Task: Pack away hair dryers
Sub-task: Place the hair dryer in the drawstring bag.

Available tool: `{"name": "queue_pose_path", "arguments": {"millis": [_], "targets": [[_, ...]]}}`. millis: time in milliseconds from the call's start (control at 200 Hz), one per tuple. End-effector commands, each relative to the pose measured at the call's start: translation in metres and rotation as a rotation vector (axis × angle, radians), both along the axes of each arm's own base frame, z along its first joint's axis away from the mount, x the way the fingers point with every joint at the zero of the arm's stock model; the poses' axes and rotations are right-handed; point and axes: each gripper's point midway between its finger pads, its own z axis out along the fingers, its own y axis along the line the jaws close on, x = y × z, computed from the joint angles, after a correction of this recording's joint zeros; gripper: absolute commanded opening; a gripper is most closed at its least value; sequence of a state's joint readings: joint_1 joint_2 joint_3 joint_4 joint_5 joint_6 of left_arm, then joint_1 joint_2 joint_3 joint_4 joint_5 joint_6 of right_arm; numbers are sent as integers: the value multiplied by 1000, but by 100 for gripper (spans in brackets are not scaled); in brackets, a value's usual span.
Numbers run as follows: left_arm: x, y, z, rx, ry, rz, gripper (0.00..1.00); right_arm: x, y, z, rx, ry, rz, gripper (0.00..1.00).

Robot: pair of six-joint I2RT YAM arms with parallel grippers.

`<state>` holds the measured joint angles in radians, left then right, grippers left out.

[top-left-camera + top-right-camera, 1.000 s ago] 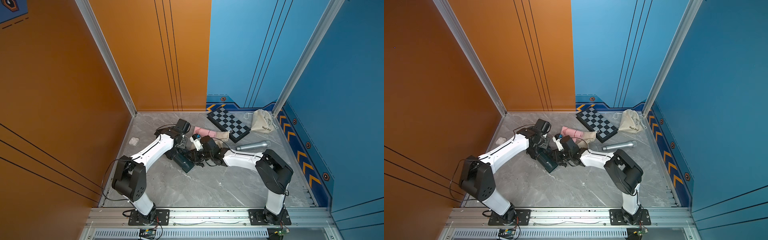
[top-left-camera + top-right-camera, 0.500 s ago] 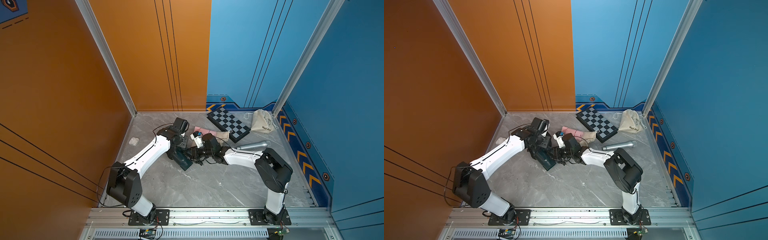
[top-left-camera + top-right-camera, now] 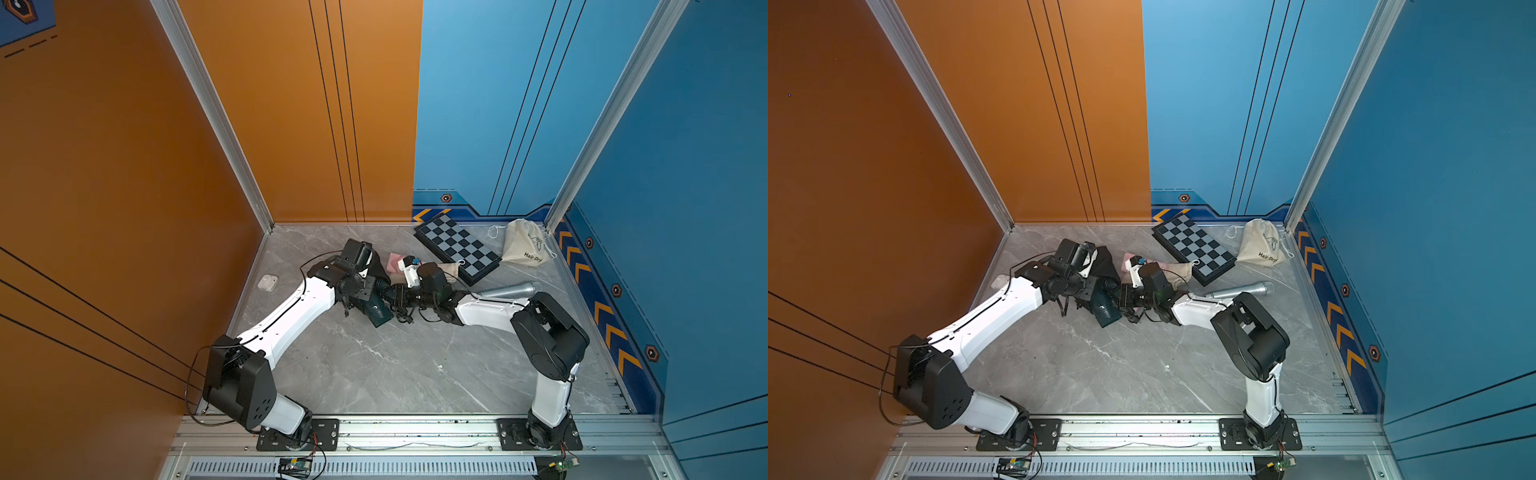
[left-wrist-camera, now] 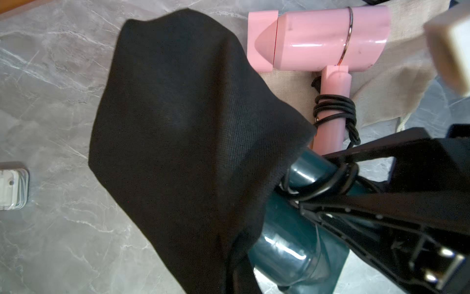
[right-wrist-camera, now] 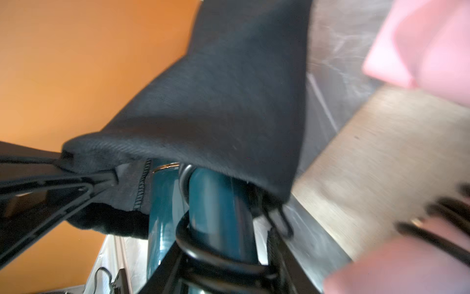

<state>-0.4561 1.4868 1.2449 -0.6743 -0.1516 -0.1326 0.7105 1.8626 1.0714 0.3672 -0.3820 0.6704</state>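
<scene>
While the left hand [image 5: 101,175] pinches the black bag [image 4: 178,127] by its rim to hold it open, the right hand [image 4: 320,183] grips the teal dryer [image 4: 287,244] to feed it in.

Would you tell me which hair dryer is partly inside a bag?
The dark teal dryer, partly inside the black bag; the pink dryer lies uncovered on beige cloth.

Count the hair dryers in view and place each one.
2. The teal hair dryer sits partly inside the black bag; the pink hair dryer lies on a flat beige bag beside it. The full beige bag by the chessboard may hide another.
</scene>
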Motion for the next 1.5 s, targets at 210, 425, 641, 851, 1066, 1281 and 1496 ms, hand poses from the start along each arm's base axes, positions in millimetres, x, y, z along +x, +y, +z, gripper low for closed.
{"name": "queue_pose_path", "arguments": {"millis": [210,425,641,851,1066,1281,1496], "targets": [[9,-2,-13,1,55,22,0,-24,12,42,20,-100,60,18],[22,-14,-6,-37,29,18,0,-38,22,35,-11,-79,139,18],[25,-30,7,-72,7,-9,0,-40,35,26,-13,-33,200,18],[13,-38,5,-87,18,-32,0,-26,38,29,42,7,210,18],[-3,-31,0,-90,34,-25,0,-3,30,42,137,26,127,18],[-13,-21,-2,-88,36,-14,0,38,1,63,259,14,-33,18],[-13,-28,3,-121,35,-18,0,51,-3,67,273,-12,-148,18]]}}
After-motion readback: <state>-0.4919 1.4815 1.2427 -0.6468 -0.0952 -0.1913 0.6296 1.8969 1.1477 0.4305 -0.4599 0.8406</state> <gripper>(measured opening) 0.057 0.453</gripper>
